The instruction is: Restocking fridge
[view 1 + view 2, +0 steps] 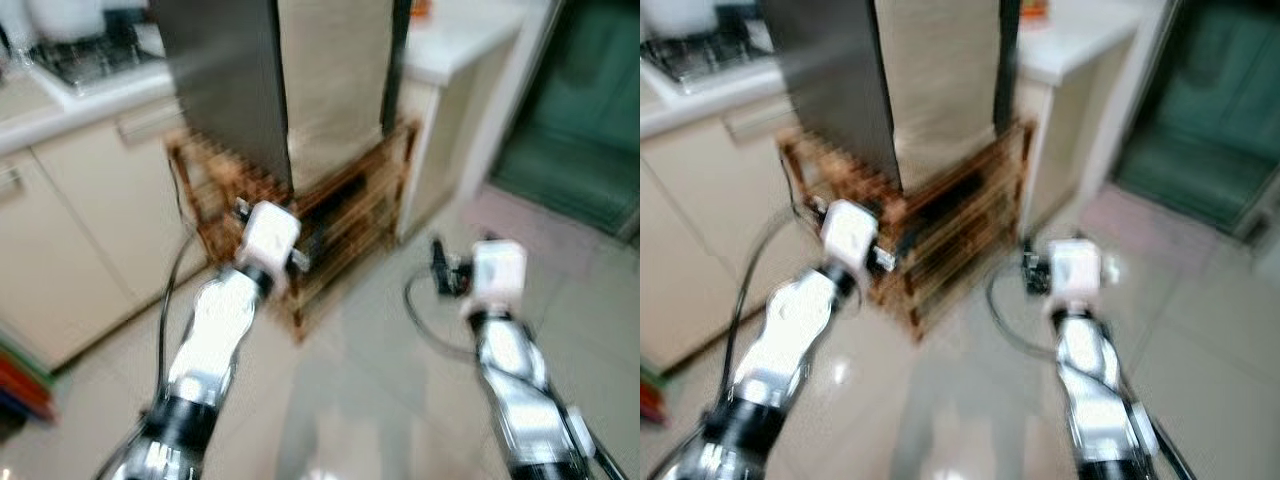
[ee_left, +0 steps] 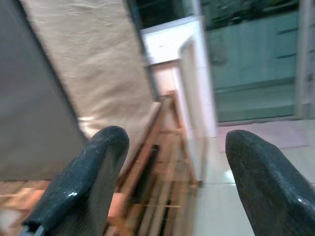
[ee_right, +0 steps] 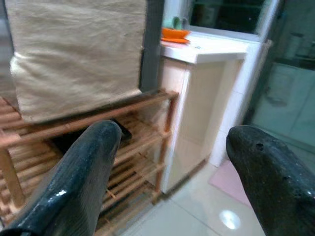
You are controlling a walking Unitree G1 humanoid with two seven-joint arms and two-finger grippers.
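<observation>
Blur is smearing both eye views, so the robot is probably walking. The tall dark grey fridge with a tan cloth hanging over its front is sitting on a low wooden slatted rack, tucked between cream cupboards and a white table, likely to keep it off the tiled floor. Its door is looking closed. The left gripper is pointing at the rack, jaws spread wide and holding nothing. The right gripper is reaching toward the rack's corner, jaws also spread and empty, probably ready for the door.
</observation>
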